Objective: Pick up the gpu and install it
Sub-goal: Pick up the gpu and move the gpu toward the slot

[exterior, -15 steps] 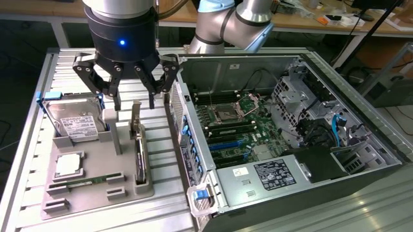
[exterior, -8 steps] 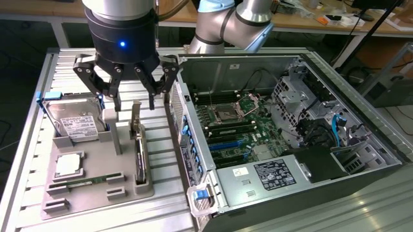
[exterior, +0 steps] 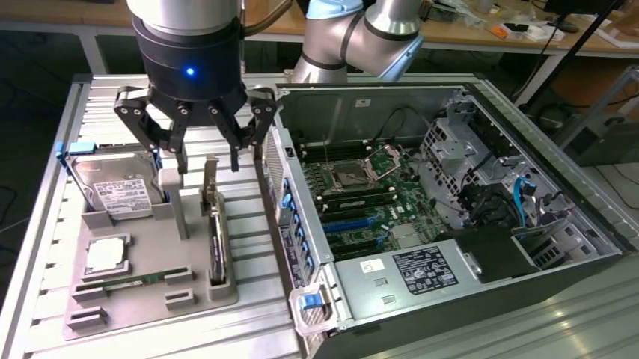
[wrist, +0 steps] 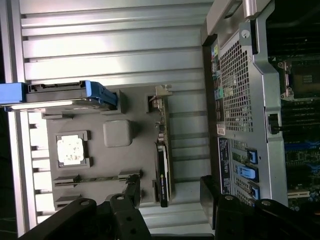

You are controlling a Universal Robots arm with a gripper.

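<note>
The gpu (exterior: 214,224) stands on edge in a slot of the grey holder tray (exterior: 150,239), its silver bracket at the far end and its black cooler along one side. My gripper (exterior: 209,166) hangs open just above the bracket end, with nothing between its fingers. In the wrist view the gpu (wrist: 163,160) lies in line with the gap of the gripper (wrist: 170,195), and the dark fingers (wrist: 131,194) stand apart on either side. To the exterior view's right, the open computer case (exterior: 469,105) shows its motherboard (exterior: 360,194).
On the tray a hard drive in a blue frame (exterior: 113,191) stands at the back, with a processor chip (exterior: 107,256) and a narrow memory stick (exterior: 135,282) nearer the front. A grey post (exterior: 178,213) rises beside the gpu. The case's rear wall (exterior: 284,217) borders the tray.
</note>
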